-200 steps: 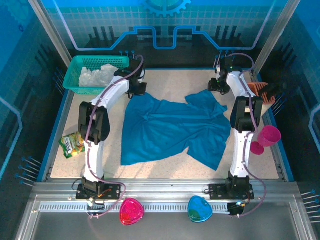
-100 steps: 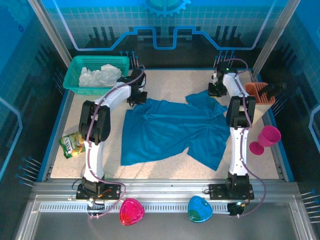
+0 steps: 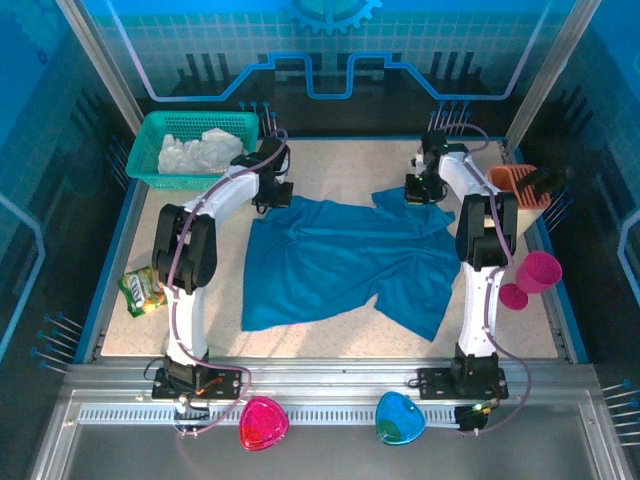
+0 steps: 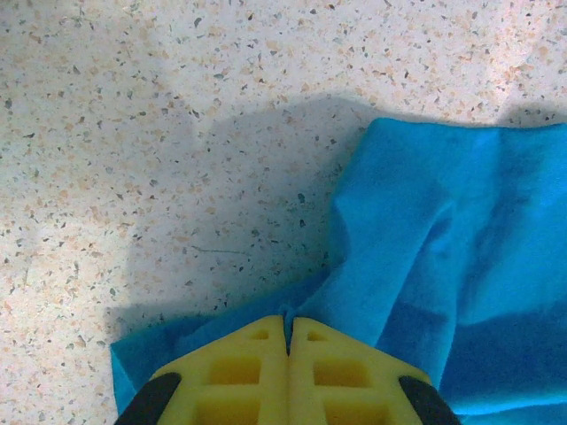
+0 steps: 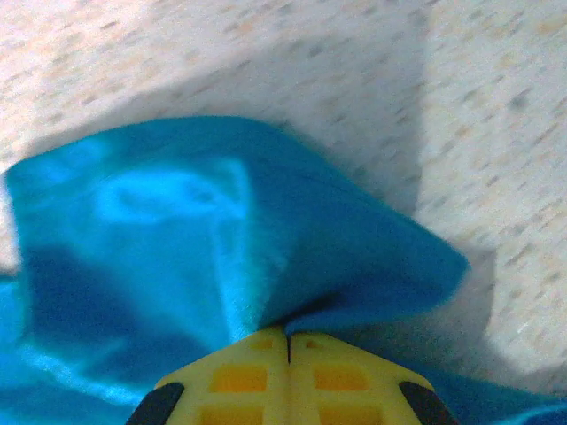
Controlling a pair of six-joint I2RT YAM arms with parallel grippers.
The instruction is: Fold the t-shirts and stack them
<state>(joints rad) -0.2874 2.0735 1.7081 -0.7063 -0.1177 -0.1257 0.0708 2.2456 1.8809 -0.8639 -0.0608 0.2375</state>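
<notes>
Two tools are gripping the far edge of the teal t-shirt in the top view: the left tool is biting its far left corner and the right tool its far right corner, beside a sleeve. From both tools the cloth is spreading toward the arm bases, rumpled across the middle of the worktop. The seized edge is running left to right between them. Each arm is sitting nearest its own corner. The white plastic bag is lying bunched in the green basket at the far left, well apart.

Against the picture of a second ago, the right tool is now standing further left and on the cloth, clenched, where it was hanging part-open beyond the corner. The left tool is keeping its clenched grip, close to where it was.

Through the left wrist camera, the left tool is pressing its yellow fingers together on a fold of teal t-shirt, the cloth trailing off to the right over bare worktop.

Through the right wrist camera, the right tool is likewise clamping shut on a raised peak of teal t-shirt, tenting it up off the worktop.
</notes>
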